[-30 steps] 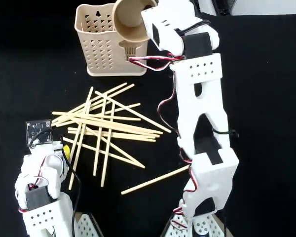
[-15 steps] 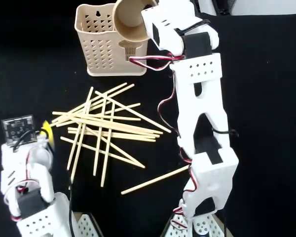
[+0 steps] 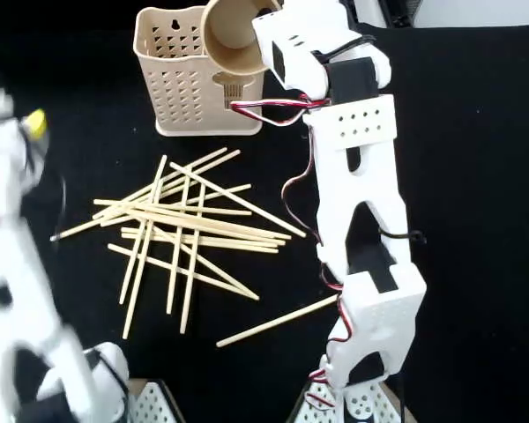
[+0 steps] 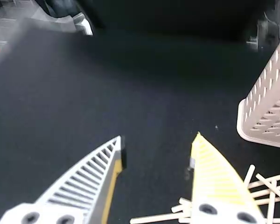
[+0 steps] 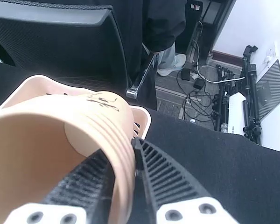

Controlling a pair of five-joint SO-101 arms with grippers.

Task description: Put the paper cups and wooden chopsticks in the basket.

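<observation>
The paper cup (image 3: 232, 35) lies tilted on its side in the air above the right-hand corner of the beige perforated basket (image 3: 181, 92), its open mouth turned toward the high camera. The right pincer (image 3: 269, 40) pinches it: in the right wrist view the cup (image 5: 60, 135) has its ribbed wall near the rim clamped in the right pincer (image 5: 121, 154), with the fingers pressed close on either side of it. Behind it the basket's rim (image 5: 142, 116) peeks out. The cup hides that corner of the basket from above, and I cannot tell what the basket holds. The wooden chopsticks (image 3: 189, 225) lie in a crossed, loose heap on the black table (image 3: 476, 176) in front of the basket. One stray chopstick (image 3: 278, 322) lies apart, its far end reaching the right arm's base. The left pincer (image 4: 158, 138) is spread wide and holds nothing, its tips over bare table. A few chopstick ends (image 4: 266, 184) lie just beside one finger. The basket (image 4: 270, 107) is cut off at the frame's edge. From above, the left arm (image 3: 9, 264) is blurred at the table's left side, so its pincer is hard to make out there.
</observation>
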